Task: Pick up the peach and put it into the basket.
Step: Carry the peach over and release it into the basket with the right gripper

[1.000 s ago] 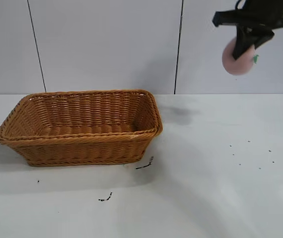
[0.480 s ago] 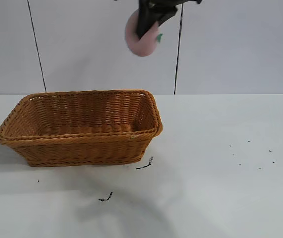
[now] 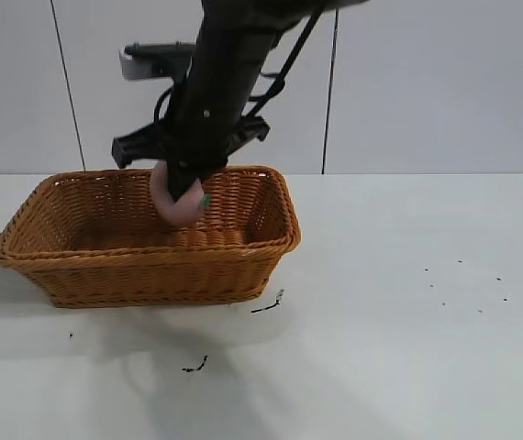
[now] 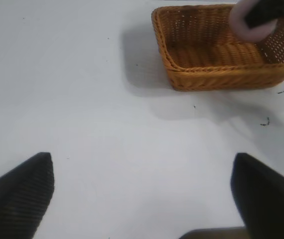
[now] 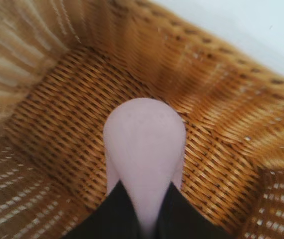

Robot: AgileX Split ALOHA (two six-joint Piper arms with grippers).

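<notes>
The pale-pink peach (image 3: 177,207) hangs inside the orange-brown wicker basket (image 3: 151,259), low over its floor near the right half. My right gripper (image 3: 184,187) reaches down into the basket from above and is shut on the peach. In the right wrist view the peach (image 5: 144,144) is pinched between the two black fingers of the right gripper (image 5: 145,188), with the basket's woven floor (image 5: 57,99) just beyond it. The left gripper (image 4: 142,184) stands open over bare table, well away from the basket (image 4: 216,69); the peach (image 4: 249,30) shows there too.
The white table (image 3: 408,348) spreads around the basket, with a few small dark scraps (image 3: 268,305) near the basket's front right corner. A grey panelled wall stands behind.
The right arm has carried the peach from high at the right, leftwards over the basket, then down into it. The basket has not moved.
</notes>
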